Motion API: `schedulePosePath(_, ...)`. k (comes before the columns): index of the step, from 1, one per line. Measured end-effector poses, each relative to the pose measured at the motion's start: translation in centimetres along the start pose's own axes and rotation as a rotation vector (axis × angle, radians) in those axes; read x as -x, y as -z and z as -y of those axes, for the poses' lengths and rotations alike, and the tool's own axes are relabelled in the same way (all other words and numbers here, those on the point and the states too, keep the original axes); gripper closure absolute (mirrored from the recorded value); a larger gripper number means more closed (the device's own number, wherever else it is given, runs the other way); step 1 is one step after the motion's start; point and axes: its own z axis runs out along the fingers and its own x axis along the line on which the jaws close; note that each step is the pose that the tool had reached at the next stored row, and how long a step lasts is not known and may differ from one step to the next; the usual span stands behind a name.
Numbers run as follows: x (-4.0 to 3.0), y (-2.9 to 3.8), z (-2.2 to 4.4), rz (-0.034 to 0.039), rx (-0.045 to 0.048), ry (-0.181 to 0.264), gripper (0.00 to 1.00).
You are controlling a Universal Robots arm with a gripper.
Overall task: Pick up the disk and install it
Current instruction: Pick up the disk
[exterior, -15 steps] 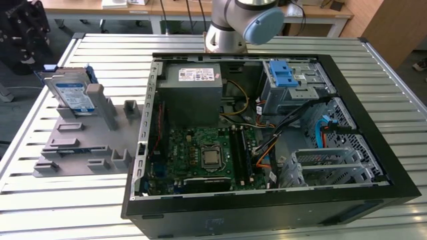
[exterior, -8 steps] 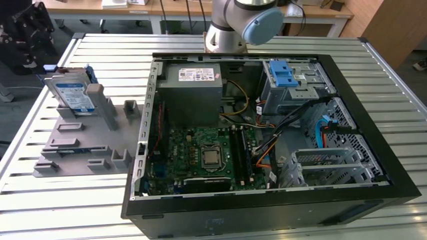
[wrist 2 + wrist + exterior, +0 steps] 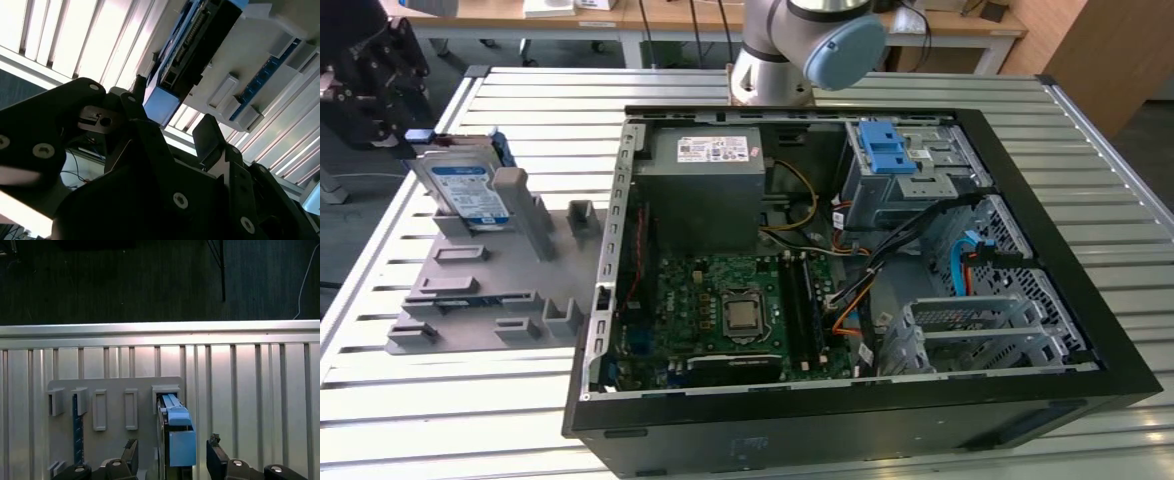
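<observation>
The gripper (image 3: 172, 441) is hanging over the disk (image 3: 176, 427), with its fingers (image 3: 131, 450) standing apart, one on each flat side and neither touching in the first wrist view. The disk is standing on edge in a slot of the grey holder (image 3: 480, 270), which is lying on the slatted table (image 3: 520, 400) at the exterior view's left, beside the open case (image 3: 761, 430) and well apart from the cage (image 3: 874, 195) inside it.

The step in hand is judged to be the grasp. To do it well, the arm is needing to keep the disk centred between the fingers, since the gap looks wider on one side than the other. The pads should be meeting the broad faces squarely, low enough for a firm hold but not striking the slot's walls. A skewed clamp would probably be tilting the disk and wedging it in the holder.

Counting: one disk, one gripper with two fingers, one holder with several slots, one case, one cage.
</observation>
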Motion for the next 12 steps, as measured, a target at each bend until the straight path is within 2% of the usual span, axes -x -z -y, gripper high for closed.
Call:
schedulePosePath(5,0.2,-0.48,-0.31,-0.0001,0.0002,0.0,0.37)
schedulePosePath(6,0.26,-0.57,-0.37,-0.0001,0.0001,0.0,0.44)
schedulePosePath(12,0.38,-1.39,-0.61,0.0,-0.0004,0.0,0.44)
